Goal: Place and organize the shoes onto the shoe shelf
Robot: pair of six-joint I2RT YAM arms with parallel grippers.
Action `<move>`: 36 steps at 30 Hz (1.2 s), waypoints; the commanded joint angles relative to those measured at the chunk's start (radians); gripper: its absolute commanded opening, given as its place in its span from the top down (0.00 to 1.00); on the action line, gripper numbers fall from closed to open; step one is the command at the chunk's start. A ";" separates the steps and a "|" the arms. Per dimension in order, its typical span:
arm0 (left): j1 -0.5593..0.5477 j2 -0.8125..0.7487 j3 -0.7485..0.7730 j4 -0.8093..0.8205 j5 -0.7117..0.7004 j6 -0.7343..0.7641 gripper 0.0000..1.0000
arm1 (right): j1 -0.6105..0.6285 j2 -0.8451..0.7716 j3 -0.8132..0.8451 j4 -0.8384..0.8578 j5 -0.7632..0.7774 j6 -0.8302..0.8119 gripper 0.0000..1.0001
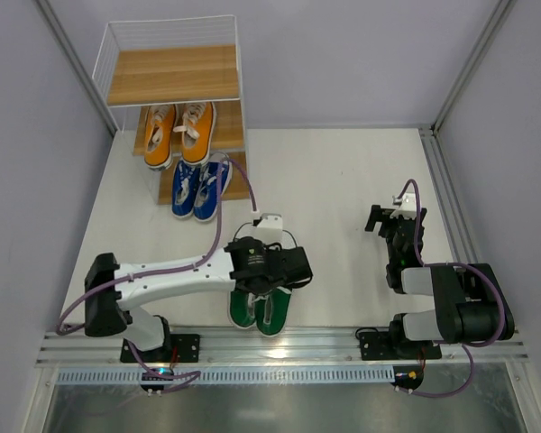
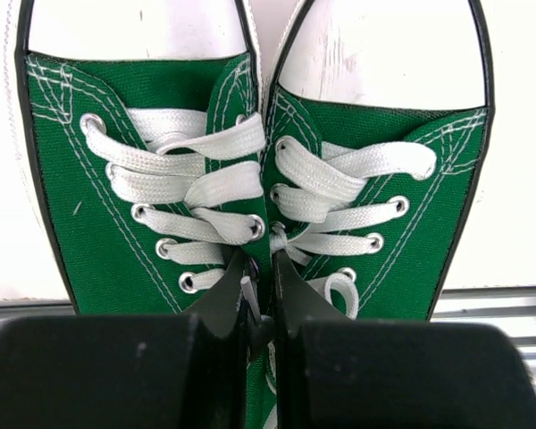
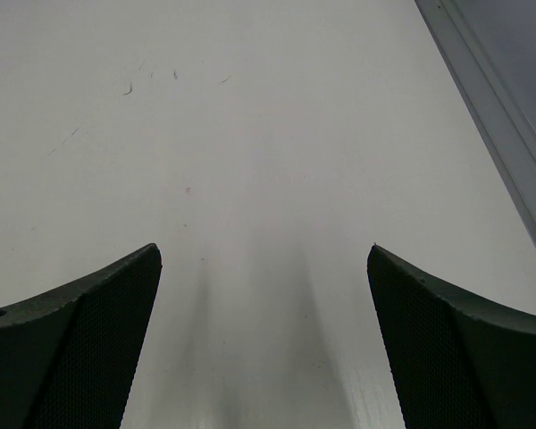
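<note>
The green shoes lie side by side at the table's near edge, toes pointing away from the arms. My left gripper is over them. In the left wrist view it is shut on the touching inner edges of the two green shoes, just behind the laces. The orange shoes sit on the shelf's middle tier and the blue shoes on the lowest tier. The top board of the shoe shelf is bare. My right gripper is open and empty above bare table at the right.
The shelf stands in the far left corner against the left wall. A metal rail runs along the near edge just behind the green heels. A frame rail borders the table's right side.
</note>
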 commanded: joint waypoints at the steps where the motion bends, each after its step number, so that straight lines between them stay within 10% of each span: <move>1: -0.001 -0.149 0.141 -0.085 -0.205 0.040 1.00 | -0.003 0.001 0.020 0.080 -0.006 0.002 0.03; 12: 0.000 -0.266 0.602 0.066 -0.493 0.615 1.00 | -0.003 0.001 0.018 0.080 -0.008 0.002 0.03; 19: 0.204 -0.303 0.605 0.760 -0.543 1.389 1.00 | -0.003 0.001 0.020 0.080 -0.006 0.002 0.03; 27: 0.536 0.031 1.152 0.693 -0.371 1.546 1.00 | -0.003 0.001 0.020 0.080 -0.008 0.002 0.03; 36: 0.837 0.164 1.196 0.696 -0.110 1.375 1.00 | -0.003 0.001 0.018 0.080 -0.006 0.002 0.03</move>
